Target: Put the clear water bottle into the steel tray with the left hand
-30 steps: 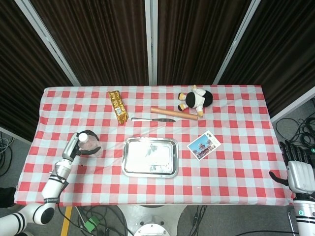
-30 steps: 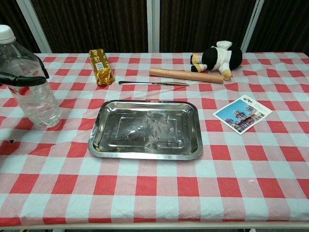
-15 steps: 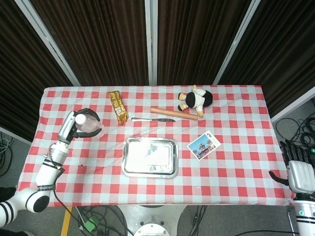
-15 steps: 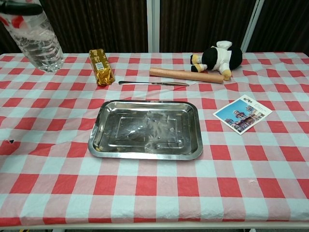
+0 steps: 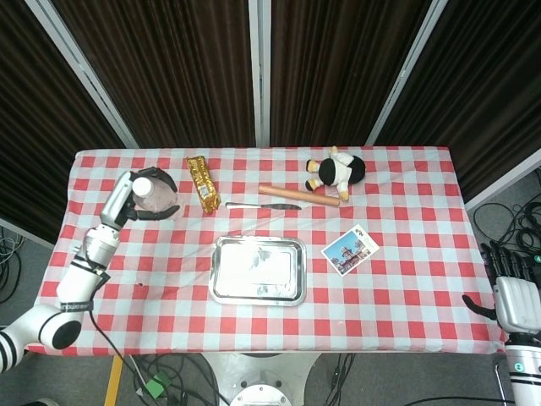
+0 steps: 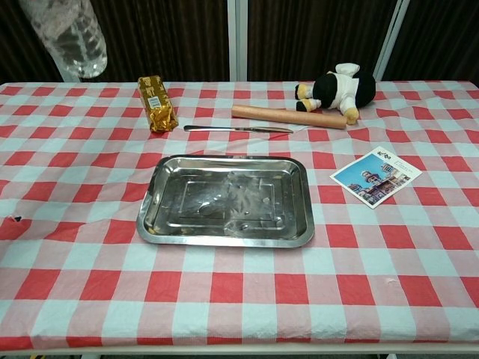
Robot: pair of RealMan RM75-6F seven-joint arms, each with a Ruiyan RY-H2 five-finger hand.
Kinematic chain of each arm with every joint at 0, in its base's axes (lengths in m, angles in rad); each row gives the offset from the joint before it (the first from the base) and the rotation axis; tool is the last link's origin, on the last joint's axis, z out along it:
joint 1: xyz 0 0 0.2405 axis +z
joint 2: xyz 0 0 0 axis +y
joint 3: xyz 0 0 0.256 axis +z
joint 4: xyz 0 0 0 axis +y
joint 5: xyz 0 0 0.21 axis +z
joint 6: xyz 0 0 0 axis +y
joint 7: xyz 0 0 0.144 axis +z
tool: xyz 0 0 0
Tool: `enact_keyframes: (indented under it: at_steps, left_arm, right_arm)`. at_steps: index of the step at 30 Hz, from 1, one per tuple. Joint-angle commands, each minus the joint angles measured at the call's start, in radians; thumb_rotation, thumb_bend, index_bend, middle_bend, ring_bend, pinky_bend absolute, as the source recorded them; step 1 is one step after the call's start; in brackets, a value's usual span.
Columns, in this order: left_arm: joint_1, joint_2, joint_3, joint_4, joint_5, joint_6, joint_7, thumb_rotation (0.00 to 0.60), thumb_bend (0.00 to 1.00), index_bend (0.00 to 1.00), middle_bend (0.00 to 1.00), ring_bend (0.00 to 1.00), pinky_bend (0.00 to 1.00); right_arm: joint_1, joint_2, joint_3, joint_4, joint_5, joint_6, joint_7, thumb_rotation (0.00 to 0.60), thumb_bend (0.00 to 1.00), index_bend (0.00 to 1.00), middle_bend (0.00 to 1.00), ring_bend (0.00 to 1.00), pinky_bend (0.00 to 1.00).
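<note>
Up at the far left of the worktop, the clear water bottle hangs in the left robot hand, whose dark fingers curl around its body below the white cap. From the chest view only the ribbed, see-through lower part of the bottle shows, off the cloth and cut by the top edge; cap and hand are out of that frame. The steel tray lies flat near the middle, well apart from the bottle, a shiny rectangle with rounded corners and a raised rim.

Beyond it lie a slim table knife, a wooden rolling pin and a black-and-white plush toy that touches the pin's right end. A gold foil packet sits further left, a picture postcard to the tray's right. The right robot hand shows only in the head view, off the worktop's right edge, fingers spread and holding nothing. A red-and-white checked cloth covers the worktop.
</note>
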Motion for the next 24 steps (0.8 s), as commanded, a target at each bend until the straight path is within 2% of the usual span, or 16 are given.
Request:
enact_keyframes:
  at_steps: [1, 4, 10, 14, 20, 24]
  left_arm:
    - [0.028, -0.023, 0.099, 0.022, -0.048, -0.045, -0.018, 0.600, 0.24, 0.61, 0.61, 0.44, 0.44]
    - [0.041, -0.066, 0.141, 0.083, -0.070, -0.078, -0.037, 0.600, 0.24, 0.61, 0.61, 0.44, 0.44]
    - [0.009, -0.032, 0.077, 0.073, -0.026, -0.036, -0.060, 0.600, 0.24, 0.61, 0.60, 0.44, 0.45]
    - [-0.001, -0.031, 0.080, 0.065, -0.048, -0.062, -0.062, 0.600, 0.24, 0.61, 0.60, 0.44, 0.45]
    - [-0.073, -0.097, 0.070, 0.022, -0.052, -0.124, -0.038, 0.600, 0.24, 0.60, 0.60, 0.44, 0.45]
    - [-0.064, -0.056, 0.056, 0.065, -0.082, -0.114, -0.006, 0.600, 0.24, 0.60, 0.60, 0.44, 0.45]
  right_arm:
    - [0.000, -0.001, -0.001, 0.003, 0.000, -0.001, 0.001, 0.600, 0.10, 0.04, 0.02, 0.00, 0.00]
    - [-0.001, 0.000, 0.002, 0.002, -0.001, 0.006, 0.003, 0.600, 0.10, 0.04, 0.02, 0.00, 0.00]
    - [0.002, -0.002, 0.002, 0.001, 0.003, -0.001, -0.005, 0.600, 0.10, 0.04, 0.02, 0.00, 0.00]
    - [0.001, -0.002, 0.000, 0.001, 0.001, 0.000, -0.006, 0.600, 0.10, 0.04, 0.02, 0.00, 0.00]
    - [0.003, -0.008, -0.001, 0.010, 0.004, -0.006, -0.009, 0.600, 0.10, 0.04, 0.02, 0.00, 0.00]
    - [0.004, -0.005, 0.002, 0.013, 0.011, -0.012, -0.001, 0.600, 0.10, 0.04, 0.02, 0.00, 0.00]
